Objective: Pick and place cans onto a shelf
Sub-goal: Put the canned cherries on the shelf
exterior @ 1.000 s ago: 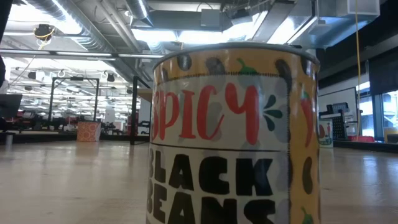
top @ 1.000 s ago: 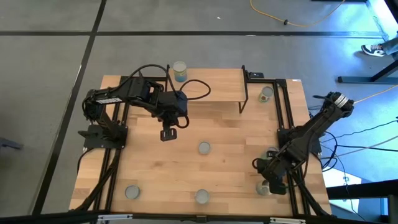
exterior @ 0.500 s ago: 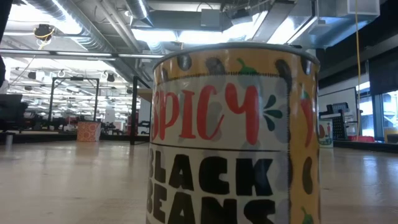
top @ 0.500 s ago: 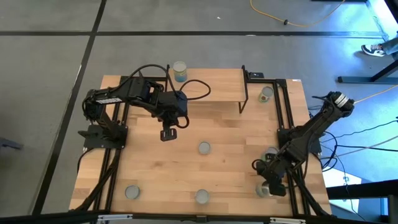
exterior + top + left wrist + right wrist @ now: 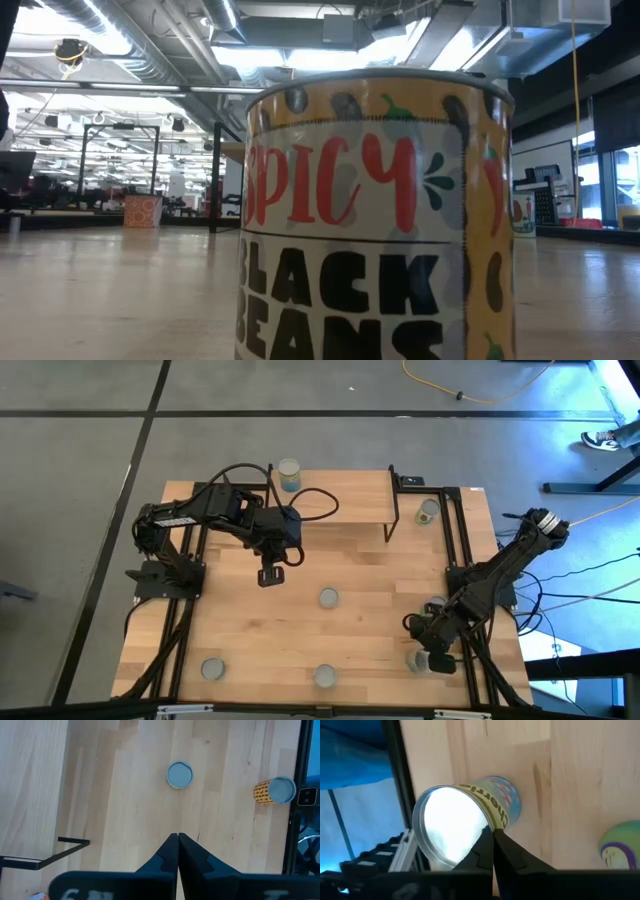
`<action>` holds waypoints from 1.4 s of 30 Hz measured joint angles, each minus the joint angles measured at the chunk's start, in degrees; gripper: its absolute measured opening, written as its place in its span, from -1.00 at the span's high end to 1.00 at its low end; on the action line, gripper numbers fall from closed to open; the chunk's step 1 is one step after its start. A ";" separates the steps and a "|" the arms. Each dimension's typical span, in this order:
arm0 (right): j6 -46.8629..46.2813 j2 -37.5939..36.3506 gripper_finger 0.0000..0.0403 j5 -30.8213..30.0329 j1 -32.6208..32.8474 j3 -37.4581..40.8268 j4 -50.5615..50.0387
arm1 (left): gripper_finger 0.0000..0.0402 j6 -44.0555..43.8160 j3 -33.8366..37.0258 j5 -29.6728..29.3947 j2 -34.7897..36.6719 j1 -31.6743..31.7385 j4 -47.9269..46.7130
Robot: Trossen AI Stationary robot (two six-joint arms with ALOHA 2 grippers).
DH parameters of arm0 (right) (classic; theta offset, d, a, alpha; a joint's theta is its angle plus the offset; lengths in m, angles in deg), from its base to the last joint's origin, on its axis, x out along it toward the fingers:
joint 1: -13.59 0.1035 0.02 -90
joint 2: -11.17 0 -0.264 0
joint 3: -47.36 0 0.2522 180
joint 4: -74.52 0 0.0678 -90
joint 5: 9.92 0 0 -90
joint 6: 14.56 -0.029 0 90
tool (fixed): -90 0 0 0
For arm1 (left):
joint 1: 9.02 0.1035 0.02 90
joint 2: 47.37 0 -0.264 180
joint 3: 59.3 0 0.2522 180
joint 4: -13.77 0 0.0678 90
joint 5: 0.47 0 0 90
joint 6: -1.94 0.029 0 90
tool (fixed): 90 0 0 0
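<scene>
The shelf [image 5: 330, 495] stands at the table's far edge, with one can [image 5: 289, 473] at its far left corner and another can [image 5: 428, 512] to its right. More cans stand at the centre [image 5: 328, 598] and near the front edge [image 5: 212, 668] [image 5: 325, 676]. My right gripper [image 5: 425, 656] is shut at the near right corner, over a blue-green can [image 5: 506, 802]. My left gripper [image 5: 270, 575] hangs shut above the table, left of the centre can [image 5: 179, 775]. My right gripper's shut fingertips [image 5: 489, 836] come slanting from above and stand in front of the rim of the blue-green can's silvery top [image 5: 445, 827]. Whether they touch the rim I cannot tell. The can rests on the table.
A yellow "Spicy Black Beans" can [image 5: 375, 220] fills the low view. Another can [image 5: 435, 605] stands just beyond my right gripper, close to the black frame rail [image 5: 462, 560]. Open tabletop lies between the centre can and the shelf.
My right gripper has shifted a little toward the table's left edge at the near right corner, and the can beneath it shows slightly farther left too. My left arm has kept still.
</scene>
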 joint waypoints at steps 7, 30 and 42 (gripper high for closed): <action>-0.29 -0.09 0.99 1.36 0.03 -2.68 -3.51 | 1.00 0.00 0.00 0.00 -0.02 0.00 0.01; 4.19 -0.09 1.00 -1.87 -8.83 -26.68 -33.16 | 1.00 1.68 0.00 0.00 -0.02 -0.02 -0.02; 16.37 -0.07 1.00 -5.33 -20.33 -28.25 -38.32 | 1.00 1.69 0.00 -0.22 -0.02 -0.02 -0.02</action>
